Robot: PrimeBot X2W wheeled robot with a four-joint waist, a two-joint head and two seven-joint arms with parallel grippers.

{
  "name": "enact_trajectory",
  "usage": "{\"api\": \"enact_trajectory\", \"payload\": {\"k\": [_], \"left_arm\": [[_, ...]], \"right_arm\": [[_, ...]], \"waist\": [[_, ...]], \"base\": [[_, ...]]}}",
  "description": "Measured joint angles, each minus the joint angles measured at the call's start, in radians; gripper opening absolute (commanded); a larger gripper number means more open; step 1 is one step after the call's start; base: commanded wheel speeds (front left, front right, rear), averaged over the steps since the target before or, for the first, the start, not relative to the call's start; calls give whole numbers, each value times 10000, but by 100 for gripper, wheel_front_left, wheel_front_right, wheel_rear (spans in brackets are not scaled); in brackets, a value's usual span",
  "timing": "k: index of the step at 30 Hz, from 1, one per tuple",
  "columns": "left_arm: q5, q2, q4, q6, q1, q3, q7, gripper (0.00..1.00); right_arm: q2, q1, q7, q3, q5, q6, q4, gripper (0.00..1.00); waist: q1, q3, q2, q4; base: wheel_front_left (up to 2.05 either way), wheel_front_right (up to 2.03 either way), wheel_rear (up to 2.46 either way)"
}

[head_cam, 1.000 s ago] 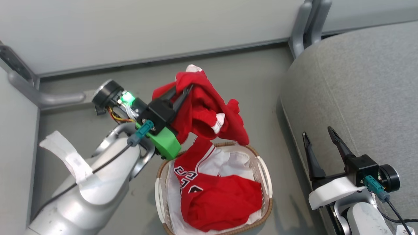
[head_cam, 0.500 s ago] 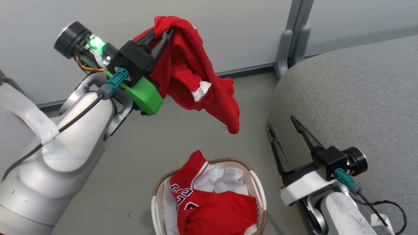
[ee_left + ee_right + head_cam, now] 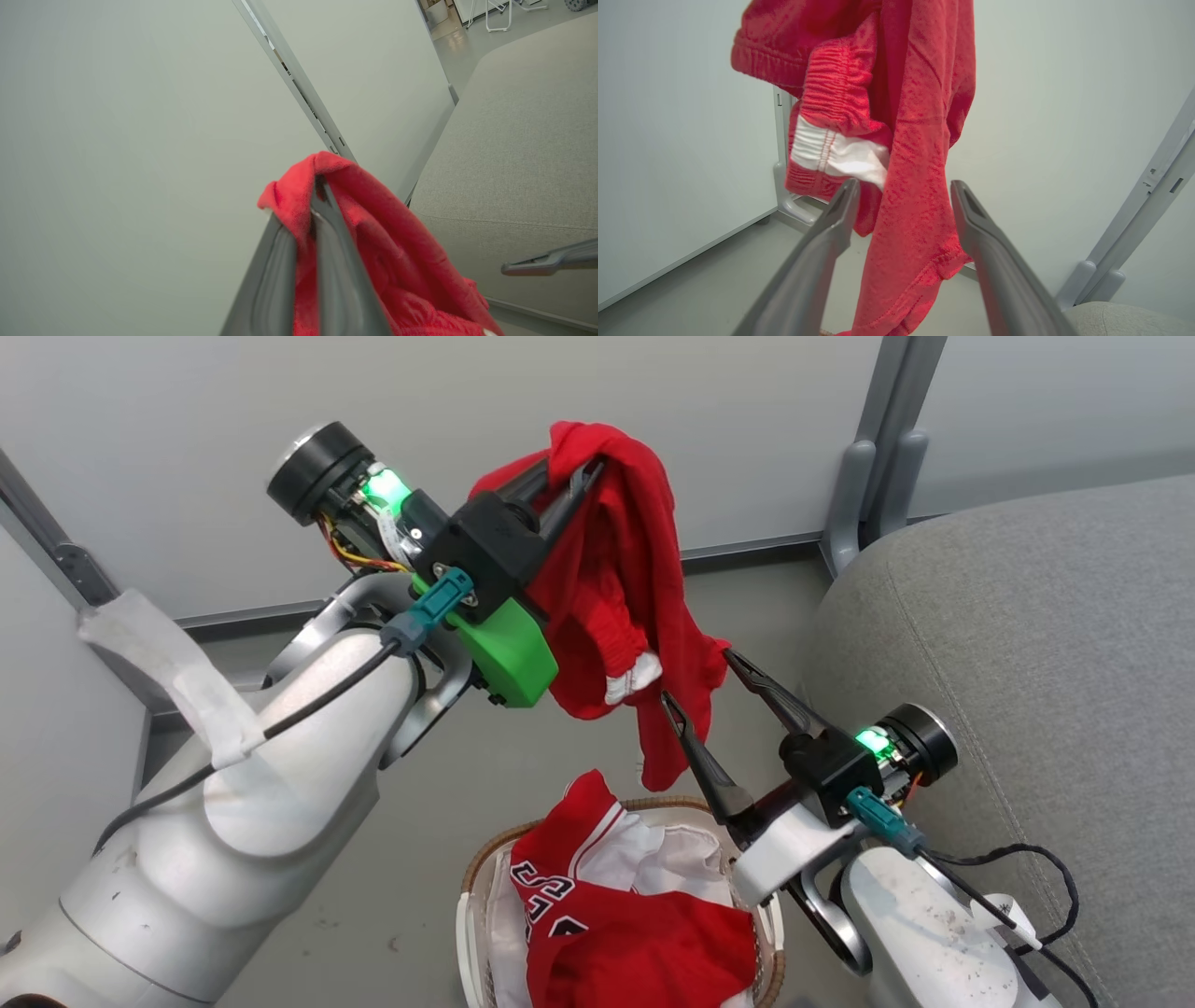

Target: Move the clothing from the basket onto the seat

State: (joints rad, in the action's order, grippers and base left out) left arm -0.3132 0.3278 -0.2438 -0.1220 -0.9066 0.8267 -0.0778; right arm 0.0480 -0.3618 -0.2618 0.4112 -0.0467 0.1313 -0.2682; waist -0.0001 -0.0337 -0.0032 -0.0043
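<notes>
Left tool [image 3: 571, 476] clamped on 1 plain red garment [image 3: 625, 569]; right tool [image 3: 696, 675] spread wide, astride its hanging end. 1 jersey [image 3: 635, 943] in 1 basket [image 3: 471, 896]; 1 seat [image 3: 1027, 616] beside.

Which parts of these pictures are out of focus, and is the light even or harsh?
Head view: sharp, with even soft light. Left wrist view: left gripper blurs near the lens. Right wrist view: right gripper soft too, red garment crisp.

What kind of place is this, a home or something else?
Probably a partitioned test area rather than a home: pale partition panels on metal feet, a bare grey floor, and a seat and basket set out there.
</notes>
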Motion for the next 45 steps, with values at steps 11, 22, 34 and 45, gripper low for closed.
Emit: {"api": "enact_trajectory", "payload": {"k": [11, 22, 34, 45], "left_arm": [[-293, -88, 725, -25, 8, 633, 328, 0], [-621, -75, 1216, -50, 167, 984, 267, 0], [-1202, 42, 1076, 50, 714, 878, 10, 0], [-2082, 272, -385, 763, 2013, 10, -1315, 100]], "right_arm": [[2, -262, 0, -75, 604, 0, -748, 100], [4, -935, 0, -153, 593, 0, -752, 100], [4, -1271, 0, -25, 309, 0, -1317, 0], [4, -1202, 0, -577, 209, 0, -823, 0]], "waist": [[0, 187, 0, 493], [0, 278, 0, 588], [1, 253, 0, 627], [1, 103, 0, 447]], "base": [[0, 0, 0], [0, 0, 0], [0, 0, 0], [0, 0, 0]]}}
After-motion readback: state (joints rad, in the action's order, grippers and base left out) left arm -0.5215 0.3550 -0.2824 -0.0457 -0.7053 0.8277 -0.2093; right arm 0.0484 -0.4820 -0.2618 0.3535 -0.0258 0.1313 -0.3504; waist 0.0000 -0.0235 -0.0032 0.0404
